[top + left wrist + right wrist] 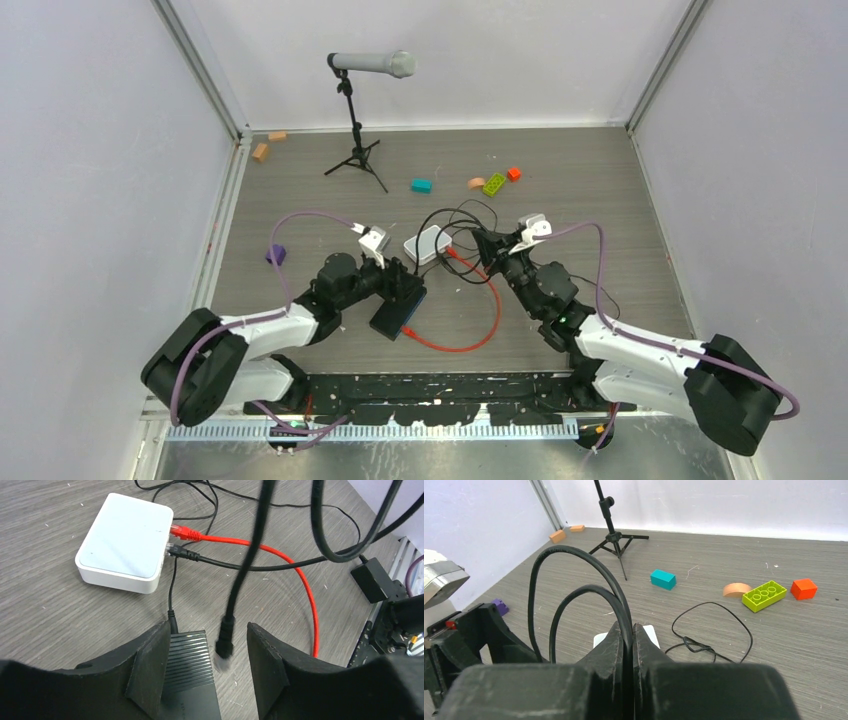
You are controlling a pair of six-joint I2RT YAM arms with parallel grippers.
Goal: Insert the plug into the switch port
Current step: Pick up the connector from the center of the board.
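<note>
Table: a grey wood-grain table (600, 180) fills the top view, with pale walls on three sides.
Microphone: a grey microphone (372, 64) on a black tripod stand (355, 150), top centre of the top view.
Left gripper: my left gripper (206, 630) is at the centre of the top view, over the switch. Its jaws are partly apart and clamp nothing.
Right gripper: my right gripper (626, 630) is right of centre, pinched tight on the black cable (622, 607), which loops up out of the fingers.
Switch: a flat black switch (390, 318) lies slanted just below centre. The faint print on its lid is too blurred to read.
White box: a rounded white box (428, 243) sits up and right of the switch, with one red and one black connector in its side.
Red cable: the red cable (492, 310) loops from the white box towards lower right, then back to the switch.
Black connector: a blurred black connector (224, 642) hangs between my left fingers.
Blocks: a teal block (421, 185), green studded brick (494, 184) and purple block (276, 254).
Plug: the plug (408, 329) is the black cable's end, between my left fingers. It is not seated.
Switch port: the switch port (421, 300) is on the blue edge, too small to make out.
</note>
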